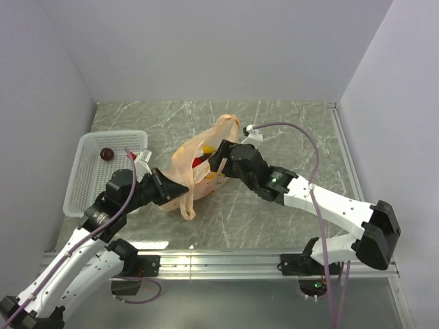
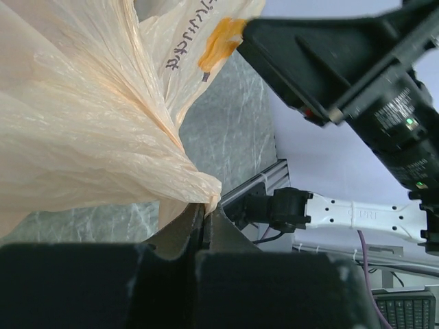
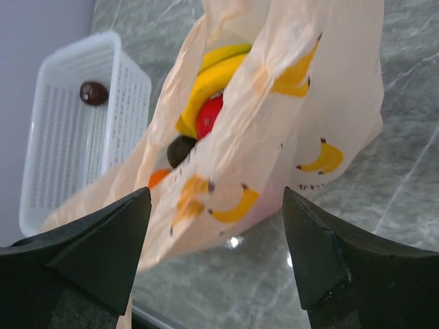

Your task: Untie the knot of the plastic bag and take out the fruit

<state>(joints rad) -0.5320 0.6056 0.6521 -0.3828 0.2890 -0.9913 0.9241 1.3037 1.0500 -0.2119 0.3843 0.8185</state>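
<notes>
Peach plastic bag [image 1: 185,159], apparently untied, is pinched by the left gripper [image 2: 204,212]; right gripper [image 3: 216,197], jaws apart, should next close on the bag's edge.

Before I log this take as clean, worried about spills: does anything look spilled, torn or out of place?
Nothing stands out: fruit sits inside the open plastic bag, one dark fruit lies in the basket.

1 bag [image 1: 185,161], 1 basket [image 1: 74,185]. In basket: 1 maroon fruit [image 1: 106,153]. Visible in bag: 1 banana bunch [image 3: 206,75], 1 red fruit [image 3: 209,116], 1 dark fruit [image 3: 180,149], 1 orange [image 3: 158,177].
</notes>
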